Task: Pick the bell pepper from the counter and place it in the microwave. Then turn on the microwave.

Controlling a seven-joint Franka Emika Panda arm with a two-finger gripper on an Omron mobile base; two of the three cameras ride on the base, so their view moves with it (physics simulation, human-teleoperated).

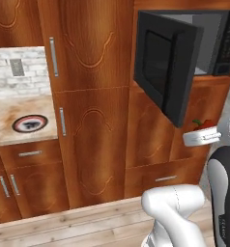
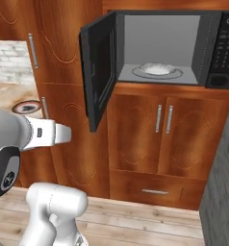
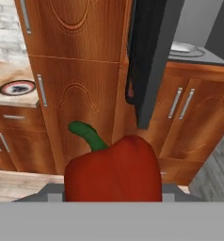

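The red bell pepper [image 3: 115, 172] with its green stem looms large at the bottom of the hand view, held in the air in front of the wooden cabinets. My gripper [image 1: 203, 129] is shut on the bell pepper [image 1: 204, 124], whose red top pokes above the white hand, just below the lower corner of the microwave door [image 1: 167, 65]. The black microwave [image 2: 164, 45] stands open, its door [image 2: 98, 72] swung out to the left, and its grey interior and glass turntable [image 2: 157, 71] show. The beige counter [image 1: 13, 111] lies far to the left.
A round red-rimmed dark plate [image 1: 30, 123] sits on the counter. The keypad [image 2: 227, 45] is on the microwave's right side. Tall wooden cabinet doors [image 1: 88, 96] stand between counter and microwave. Drawers and cupboard doors [image 2: 162, 129] lie below the microwave. The floor is pale wood.
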